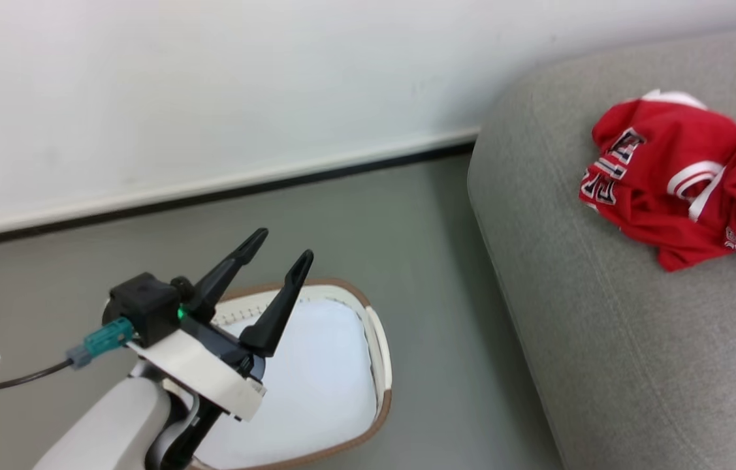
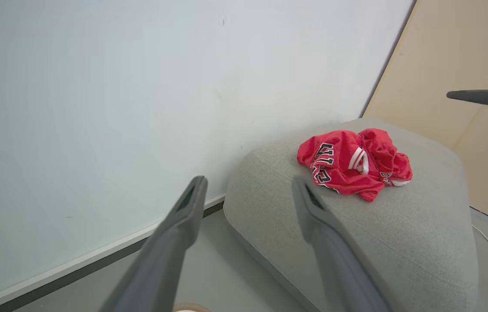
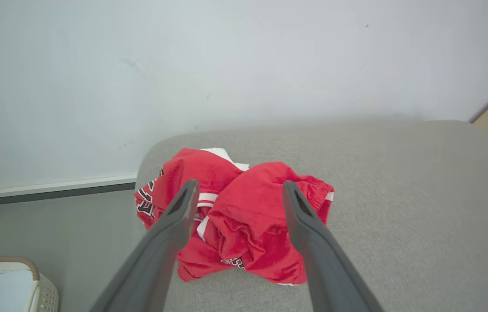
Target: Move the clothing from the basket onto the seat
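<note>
The crumpled red jerseys [image 3: 244, 221] lie on the grey sofa [image 3: 399, 195], straight ahead of the right gripper [image 3: 240, 187], the nearer one, jaws wide and empty. The left gripper [image 1: 283, 243], likewise wide and empty, hovers over the basket [image 1: 386, 365], well apart.

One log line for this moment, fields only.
clothing: heaped on seat | basket: pale lining visible | left gripper: open, by basket | right gripper: open, facing clothing

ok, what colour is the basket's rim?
Brown, above cream-white sides. The basket rim shows best in the head view.
</note>
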Motion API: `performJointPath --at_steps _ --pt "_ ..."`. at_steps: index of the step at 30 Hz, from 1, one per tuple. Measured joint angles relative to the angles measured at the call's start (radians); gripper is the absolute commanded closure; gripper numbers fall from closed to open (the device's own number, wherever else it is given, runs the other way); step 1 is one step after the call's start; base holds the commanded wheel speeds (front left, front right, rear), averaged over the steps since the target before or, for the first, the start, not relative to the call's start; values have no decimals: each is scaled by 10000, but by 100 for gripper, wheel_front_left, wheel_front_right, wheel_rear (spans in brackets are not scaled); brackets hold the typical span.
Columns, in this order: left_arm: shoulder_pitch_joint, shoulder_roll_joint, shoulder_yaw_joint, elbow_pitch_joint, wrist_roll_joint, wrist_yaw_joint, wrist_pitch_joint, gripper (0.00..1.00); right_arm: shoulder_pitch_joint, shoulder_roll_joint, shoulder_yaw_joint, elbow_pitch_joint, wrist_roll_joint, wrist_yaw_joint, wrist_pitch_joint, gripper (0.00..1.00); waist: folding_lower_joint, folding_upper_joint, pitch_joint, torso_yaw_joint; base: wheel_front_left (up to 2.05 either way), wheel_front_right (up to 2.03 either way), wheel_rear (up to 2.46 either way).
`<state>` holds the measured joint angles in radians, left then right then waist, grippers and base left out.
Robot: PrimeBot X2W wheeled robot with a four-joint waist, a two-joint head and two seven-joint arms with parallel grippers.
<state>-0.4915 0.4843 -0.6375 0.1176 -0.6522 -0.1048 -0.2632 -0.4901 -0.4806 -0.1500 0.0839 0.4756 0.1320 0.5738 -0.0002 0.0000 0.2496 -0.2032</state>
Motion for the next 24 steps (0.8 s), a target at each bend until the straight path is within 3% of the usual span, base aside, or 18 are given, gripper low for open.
performJointPath --at_steps 6,10,24 --pt "496 -334 836 518 -8 192 -6 0 38 -12 984 -844 234 -2 -761 0 -1 0 -970 231 0 0 0" --pt "917 -487 1450 984 -15 426 -8 0 226 430 1551 -905 477 -2 -1693 0 -1 0 -1417 503 0 0 0" --pt "2369 -1076 3837 1900 487 880 -10 0 1732 1799 3359 336 890 -2 -5476 0 0 0 -2475 1617 0 0 0"
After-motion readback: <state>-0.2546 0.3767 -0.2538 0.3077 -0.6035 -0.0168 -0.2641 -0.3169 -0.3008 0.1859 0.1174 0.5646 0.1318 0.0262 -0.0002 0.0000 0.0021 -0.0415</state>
